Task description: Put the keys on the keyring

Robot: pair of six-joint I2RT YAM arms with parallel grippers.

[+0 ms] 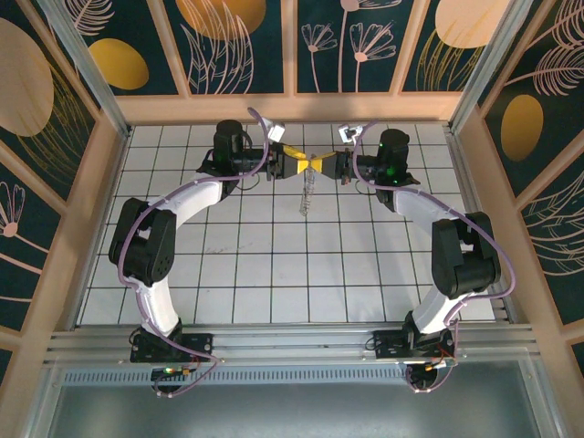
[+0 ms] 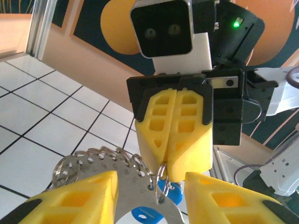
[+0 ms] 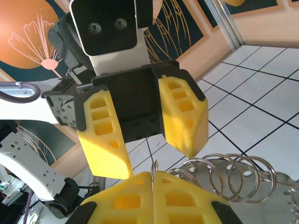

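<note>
Beneath my right gripper [image 1: 319,165] spreads the white tiled table [image 1: 228,265]. Beyond that gripper stands the painted wall [image 1: 233,46] of dark panels with orange discs. Both my arms curve in toward that gripper: the left arm [image 1: 151,246] from its far side, the right arm [image 1: 461,251] carrying it.

My left gripper [image 3: 154,161] faces the right gripper nose to nose, very close. Its two yellow fingers [image 3: 105,140] stand partly apart, one on either side of the right gripper's tip, and I see nothing clamped between them. The right gripper's own fingers [image 2: 156,126] are pressed flat together, with a thin wire loop of the keyring [image 2: 100,163] nipped between them.

From that pinch the keyring hangs below the right gripper, clear of the tiles in the overhead view. Its coils and large pierced silvery plate fan out to one side of the gripper.

The key [image 2: 148,215] shows as a bright blue head just under the right gripper's tip, low by the ring's plate. The flat silvery plate [image 2: 135,198] lies across part of that blue head, between it and my left fingers. I cannot tell whether the key is threaded on the wire or only lying against it.
</note>
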